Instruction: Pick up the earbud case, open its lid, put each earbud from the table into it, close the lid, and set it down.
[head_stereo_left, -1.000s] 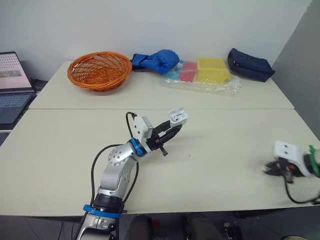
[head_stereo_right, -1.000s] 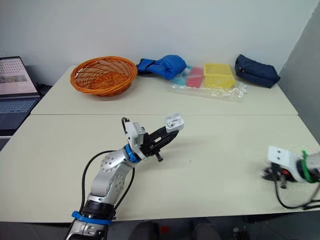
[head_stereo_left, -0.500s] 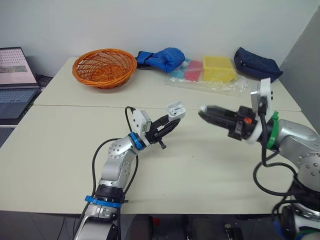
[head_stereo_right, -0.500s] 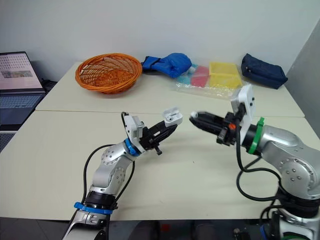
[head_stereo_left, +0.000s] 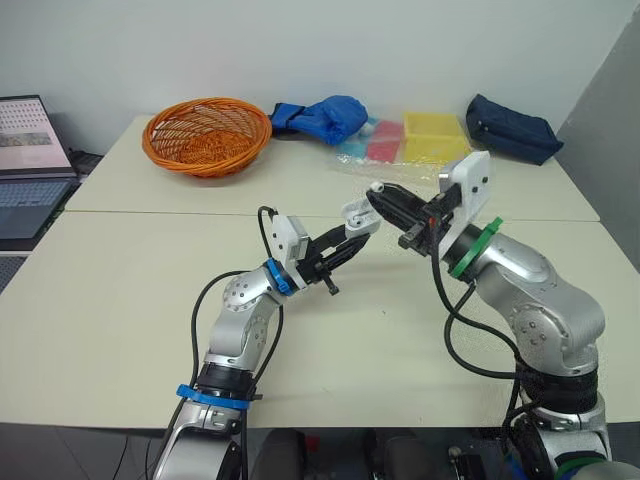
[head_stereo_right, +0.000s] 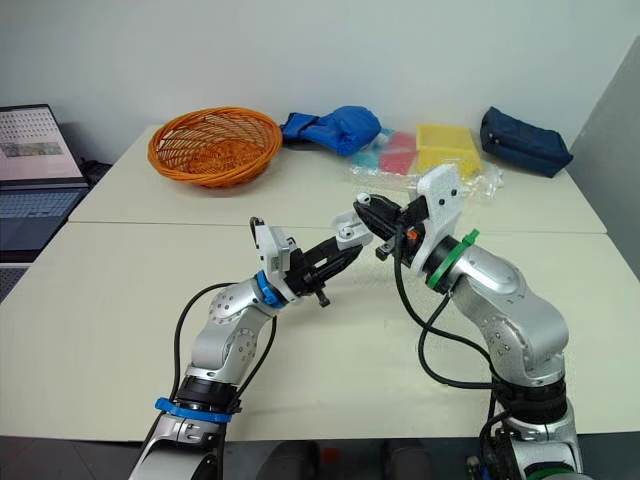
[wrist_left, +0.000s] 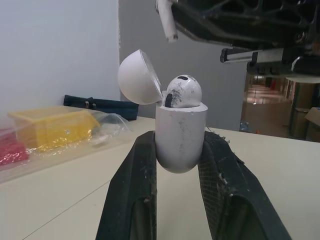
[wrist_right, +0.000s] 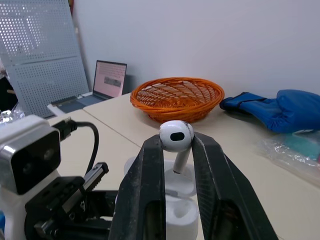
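Two pinches | left gripper (head_stereo_left: 352, 235): case (wrist_left: 180, 132) upright (lid (wrist_left: 137, 77) open) | right gripper (wrist_right: 176, 144): earbud (wrist_right: 176, 135) stem-down

Upright white earbud case (wrist_left: 181, 140), lid open, holds one earbud (wrist_left: 183, 92); the second earbud (wrist_right: 176, 136) hangs just above it.

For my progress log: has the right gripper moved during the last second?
Yes. The right gripper, holding an earbud, went from the table's near right edge toward the robot's left, to just above the earbud case.
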